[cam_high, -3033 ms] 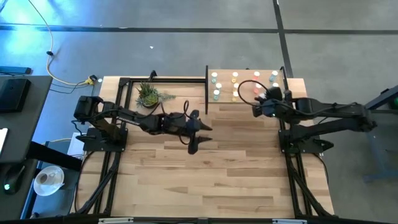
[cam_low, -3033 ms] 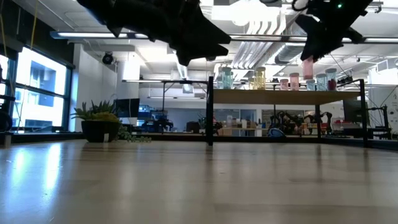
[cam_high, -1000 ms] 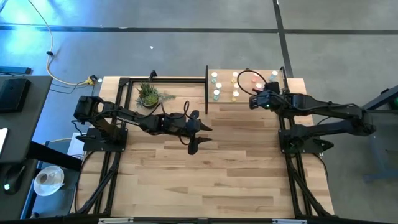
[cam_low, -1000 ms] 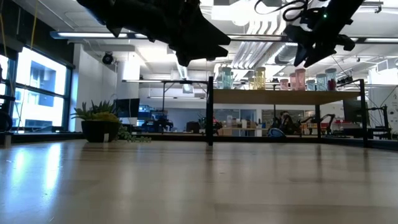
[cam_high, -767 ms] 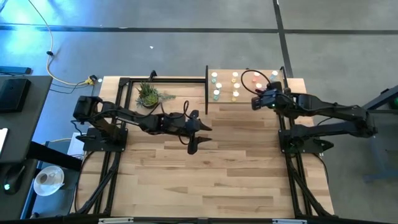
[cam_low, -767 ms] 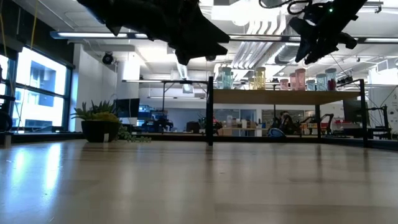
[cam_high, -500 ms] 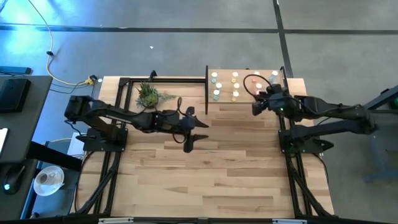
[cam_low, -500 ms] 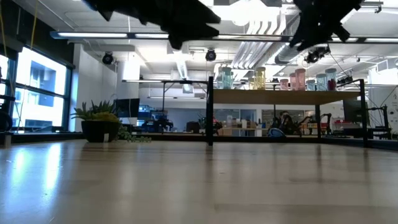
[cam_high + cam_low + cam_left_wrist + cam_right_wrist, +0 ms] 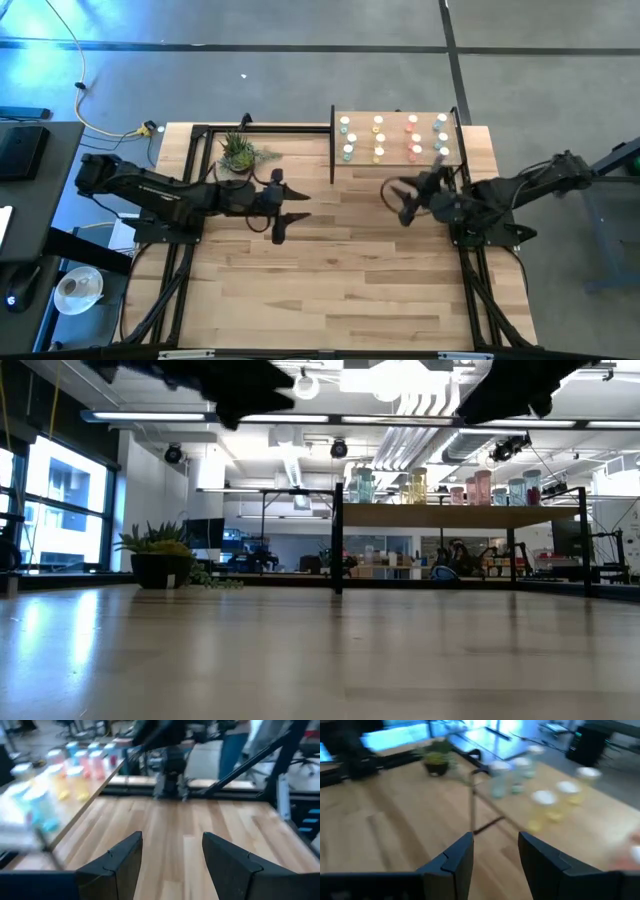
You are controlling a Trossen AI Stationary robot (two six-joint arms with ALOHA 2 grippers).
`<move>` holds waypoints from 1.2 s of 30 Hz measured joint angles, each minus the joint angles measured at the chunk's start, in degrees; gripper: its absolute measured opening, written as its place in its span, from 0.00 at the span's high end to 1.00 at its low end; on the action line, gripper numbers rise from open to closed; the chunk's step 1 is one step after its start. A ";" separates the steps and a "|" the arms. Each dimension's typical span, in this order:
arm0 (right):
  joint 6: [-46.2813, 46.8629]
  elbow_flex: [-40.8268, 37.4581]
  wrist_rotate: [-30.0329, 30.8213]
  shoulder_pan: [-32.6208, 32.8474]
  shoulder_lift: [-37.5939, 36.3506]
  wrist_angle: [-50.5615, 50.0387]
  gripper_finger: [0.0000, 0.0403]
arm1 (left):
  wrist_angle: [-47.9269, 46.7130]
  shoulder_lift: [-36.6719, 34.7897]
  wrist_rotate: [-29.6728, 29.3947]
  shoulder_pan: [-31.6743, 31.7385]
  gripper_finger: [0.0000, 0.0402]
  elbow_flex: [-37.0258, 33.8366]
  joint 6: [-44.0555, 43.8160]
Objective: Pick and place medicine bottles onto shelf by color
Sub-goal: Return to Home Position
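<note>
The left end effector (image 9: 288, 214) and right end effector (image 9: 396, 200) hang open, empty, mid-table, while the medicine bottles (image 9: 412, 123) on the shelf (image 9: 395, 161) look light, slick and tippy, best gripped round the body.

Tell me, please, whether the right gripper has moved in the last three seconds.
Yes. In the high view the right gripper has drawn back from the shelf and now hangs over the table.
</note>
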 joint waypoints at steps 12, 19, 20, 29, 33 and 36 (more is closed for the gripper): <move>-10.86 -20.11 -7.54 3.97 -0.06 35.65 0.64 | 0.57 -11.55 -2.17 -2.75 0.51 -11.39 -4.58; -11.04 -25.87 -7.58 3.95 -0.06 41.26 0.64 | 3.85 -16.09 -6.74 -4.89 0.51 -17.53 -6.12; -11.04 -26.54 -7.59 3.97 -0.06 41.94 0.64 | 4.33 -16.45 -7.13 -5.14 0.51 -18.33 -6.16; -16.02 -33.15 -11.63 3.95 -0.45 53.26 0.64 | 7.60 -18.30 -7.81 -5.76 0.51 -24.22 -5.94; -18.45 -34.51 -12.00 3.95 -3.03 54.14 0.64 | 11.97 -18.30 -7.83 -5.76 0.51 -27.25 -4.69; -20.44 -35.08 -11.99 3.93 -6.29 53.66 0.64 | 16.87 -18.30 -7.83 -5.76 0.51 -29.88 -4.52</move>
